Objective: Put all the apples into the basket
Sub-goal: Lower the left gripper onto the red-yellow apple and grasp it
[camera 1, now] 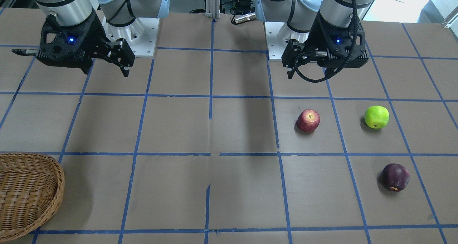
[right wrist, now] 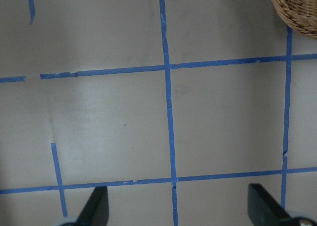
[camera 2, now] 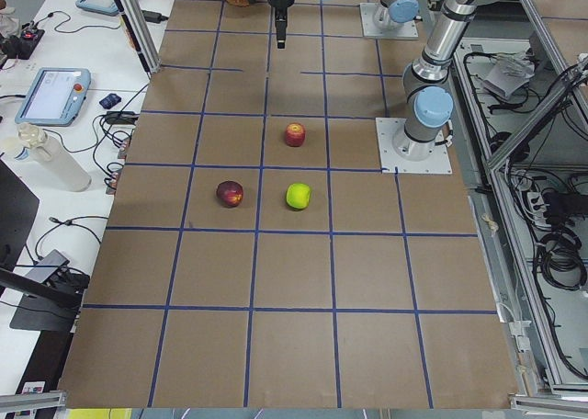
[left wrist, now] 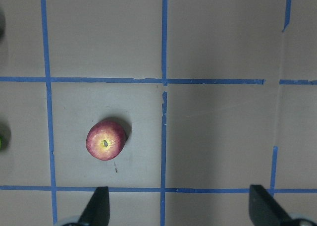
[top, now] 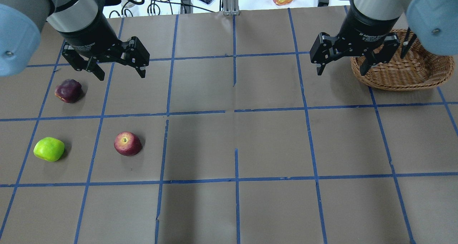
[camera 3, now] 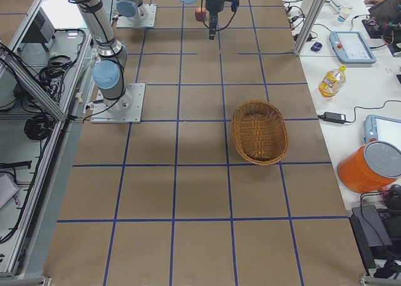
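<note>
Waiting on the worktop (top: 272, 140): green apple (top: 49, 149), maroon apple (top: 68, 91), red apple (top: 127, 143), left gripper (top: 121, 74) spread above them; right gripper (top: 340, 70), also spread, hangs by the empty basket (top: 400, 83). First pickup seems pending: the left gripper must descend around one apple.

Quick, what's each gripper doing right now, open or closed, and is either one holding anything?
Left gripper: open, holding nothing.
Right gripper: open, holding nothing.
</note>
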Controlling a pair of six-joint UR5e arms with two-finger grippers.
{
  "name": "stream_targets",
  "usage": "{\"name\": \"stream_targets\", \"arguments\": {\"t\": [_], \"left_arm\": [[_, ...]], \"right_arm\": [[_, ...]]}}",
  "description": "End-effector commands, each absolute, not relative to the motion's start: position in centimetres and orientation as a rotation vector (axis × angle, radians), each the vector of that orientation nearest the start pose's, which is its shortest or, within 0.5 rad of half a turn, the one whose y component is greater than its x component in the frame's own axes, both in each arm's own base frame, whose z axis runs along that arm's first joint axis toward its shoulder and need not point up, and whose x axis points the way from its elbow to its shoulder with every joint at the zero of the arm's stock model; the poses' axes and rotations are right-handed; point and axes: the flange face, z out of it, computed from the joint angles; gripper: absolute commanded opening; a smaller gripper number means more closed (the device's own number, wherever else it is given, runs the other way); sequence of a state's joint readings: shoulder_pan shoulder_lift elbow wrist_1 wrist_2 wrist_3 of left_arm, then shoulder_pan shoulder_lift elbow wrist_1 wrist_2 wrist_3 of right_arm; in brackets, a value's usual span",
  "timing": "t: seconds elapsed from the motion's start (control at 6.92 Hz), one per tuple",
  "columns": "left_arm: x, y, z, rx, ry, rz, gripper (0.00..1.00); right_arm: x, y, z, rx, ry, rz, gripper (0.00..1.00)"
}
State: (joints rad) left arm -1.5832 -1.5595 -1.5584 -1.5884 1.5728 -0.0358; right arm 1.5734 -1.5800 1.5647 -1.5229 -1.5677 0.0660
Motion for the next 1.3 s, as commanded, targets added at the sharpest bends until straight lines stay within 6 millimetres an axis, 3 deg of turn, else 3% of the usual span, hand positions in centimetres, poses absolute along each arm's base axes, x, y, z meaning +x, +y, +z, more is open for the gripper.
{"name": "stream_targets", "arguments": {"t": [0.0, 0.43, 0.58, 0.72, 0.87, 1.01, 1.16], "left_arm": [[-14.0, -48.8, 49.5, -0.036, 3.138, 0.000, 1.00], [-13.2, -49.2, 50.0, 0.011, 3.138, -0.033, 1.00], [-12.6, -50.4, 48.3, 0.083, 3.133, -0.045, 1.00], [-12.5, -50.4, 42.2, 0.082, 3.140, 0.109, 1.00], [-10.5, -50.0, 37.1, 0.037, 3.138, 0.092, 1.00], [-5.8, -48.7, 31.9, 0.041, 3.147, 0.139, 1.00], [-3.0, -47.5, 28.3, 0.068, 3.146, 0.083, 1.00]], "right_arm": [[13.4, -48.4, 49.1, 0.101, 3.138, 0.051, 1.00], [13.4, -48.5, 49.0, 0.101, 3.139, 0.053, 1.00], [13.4, -48.5, 48.9, 0.101, 3.139, 0.055, 1.00], [13.5, -48.5, 49.0, 0.099, 3.138, 0.053, 1.00], [13.4, -48.5, 48.9, 0.101, 3.139, 0.055, 1.00], [13.5, -48.5, 48.9, 0.099, 3.138, 0.053, 1.00], [13.4, -48.5, 48.9, 0.101, 3.139, 0.053, 1.00]]}}
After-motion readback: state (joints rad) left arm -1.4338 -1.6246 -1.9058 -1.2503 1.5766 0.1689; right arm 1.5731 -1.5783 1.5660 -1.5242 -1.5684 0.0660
